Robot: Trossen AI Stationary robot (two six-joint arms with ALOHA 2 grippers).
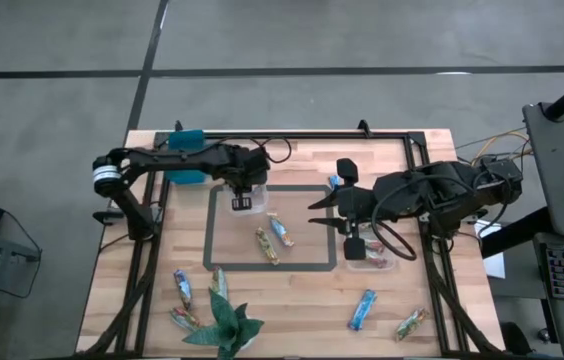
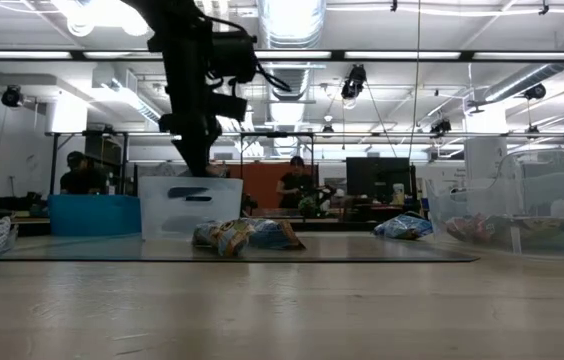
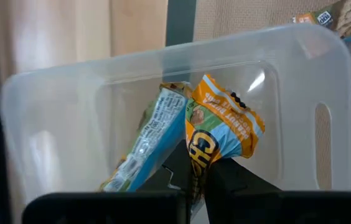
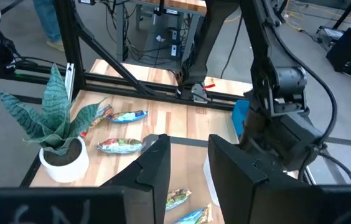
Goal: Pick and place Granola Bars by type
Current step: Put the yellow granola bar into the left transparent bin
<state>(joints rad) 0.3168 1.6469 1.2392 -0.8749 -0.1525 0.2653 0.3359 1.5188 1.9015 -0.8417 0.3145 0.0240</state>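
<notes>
My left gripper (image 1: 244, 190) points down into a clear plastic tub (image 1: 245, 204) at the marked rectangle's far left corner. It is shut on a granola bar (image 3: 222, 127) in an orange and green wrapper. A second bar (image 3: 150, 140) with a blue and white wrapper leans in that tub. Two loose bars (image 1: 280, 230) (image 1: 266, 245) lie inside the taped rectangle. My right gripper (image 1: 324, 212) hangs high above the rectangle's right side, open (image 4: 188, 168), with nothing between its fingers. My left gripper pinches the orange and green bar's crimped wrapper end (image 3: 197, 163) between its two fingers. The fingers come from above, pointing steeply down. The bar hangs below them inside the tub; whether its lower end touches the tub's floor, I cannot tell.
Another clear tub (image 1: 367, 255) holding bars stands at the rectangle's near right corner. More bars lie near the front: (image 1: 182, 287), (image 1: 184, 318), (image 1: 362, 308), (image 1: 411, 323). A green leafy plant (image 1: 227, 325) stands at the front edge. A blue box (image 1: 187, 140) sits at the far left.
</notes>
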